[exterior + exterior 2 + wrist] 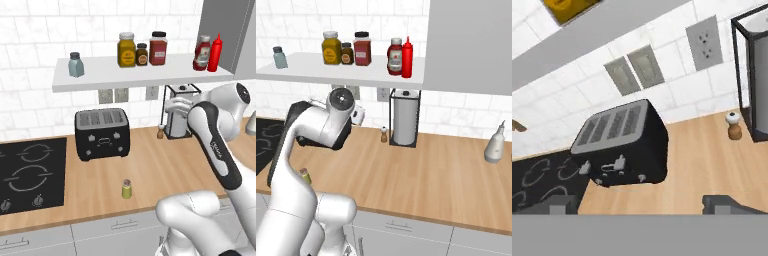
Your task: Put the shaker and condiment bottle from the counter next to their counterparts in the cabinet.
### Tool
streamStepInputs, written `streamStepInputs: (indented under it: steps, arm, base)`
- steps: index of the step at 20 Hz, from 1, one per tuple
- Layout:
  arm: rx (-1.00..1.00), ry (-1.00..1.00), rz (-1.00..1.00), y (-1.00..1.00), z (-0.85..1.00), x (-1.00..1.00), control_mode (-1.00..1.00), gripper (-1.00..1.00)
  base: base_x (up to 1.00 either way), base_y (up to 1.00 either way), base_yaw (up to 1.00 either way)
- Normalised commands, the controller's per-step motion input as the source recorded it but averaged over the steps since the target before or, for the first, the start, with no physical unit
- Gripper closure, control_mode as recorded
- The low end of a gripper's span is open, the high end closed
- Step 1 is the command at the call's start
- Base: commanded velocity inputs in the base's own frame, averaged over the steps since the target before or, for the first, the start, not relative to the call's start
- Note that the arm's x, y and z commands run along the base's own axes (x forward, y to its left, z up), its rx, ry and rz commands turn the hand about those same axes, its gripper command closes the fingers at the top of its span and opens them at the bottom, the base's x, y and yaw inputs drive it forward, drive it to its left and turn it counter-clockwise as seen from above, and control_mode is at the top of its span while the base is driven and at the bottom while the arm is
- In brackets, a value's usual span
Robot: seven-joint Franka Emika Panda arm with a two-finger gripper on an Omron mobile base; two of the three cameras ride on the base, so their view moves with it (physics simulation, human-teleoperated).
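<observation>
The small yellow-green shaker (127,189) stands upright near the front edge of the wooden counter (165,170), in front of the toaster; the arm half hides this shaker (305,175) in the right base view. The stout red condiment bottle (202,52) stands on the white cabinet shelf (150,76), right beside the tall red squeeze bottle (215,52). A pale blue-grey shaker (75,65) stands at the shelf's left end. My gripper (640,206) hangs open above the counter, under the shelf, with nothing between its fingertips (559,205). It looks toward the toaster.
A black toaster (102,132) sits left of centre, with a black stove top (30,175) to its left. A paper towel holder (180,117) and a tiny brown shaker (160,131) stand at the back wall. Three jars (142,50) occupy the mid shelf. A white bottle (495,145) stands far right.
</observation>
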Motion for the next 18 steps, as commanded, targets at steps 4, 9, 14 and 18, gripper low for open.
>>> streamStepInputs:
  steps: [4, 9, 14, 18]
  arm:
    - [-0.07, 0.05, 0.27, 0.25, -0.94, -0.06, -1.0, -1.0]
    - [-0.02, 0.0, 0.18, 0.2, -0.8, 0.01, -1.0, -1.0]
    - [-0.01, -0.14, 0.08, 0.0, -0.61, -0.42, -1.0, -1.0]
    - [0.0, -0.29, 0.19, 0.01, -0.74, -0.32, -1.0, -1.0]
  base:
    - [0.0, 0.0, 0.0]
    - [0.0, 0.0, 0.0]
    - [0.0, 0.0, 0.0]
    - [0.0, 0.0, 0.0]
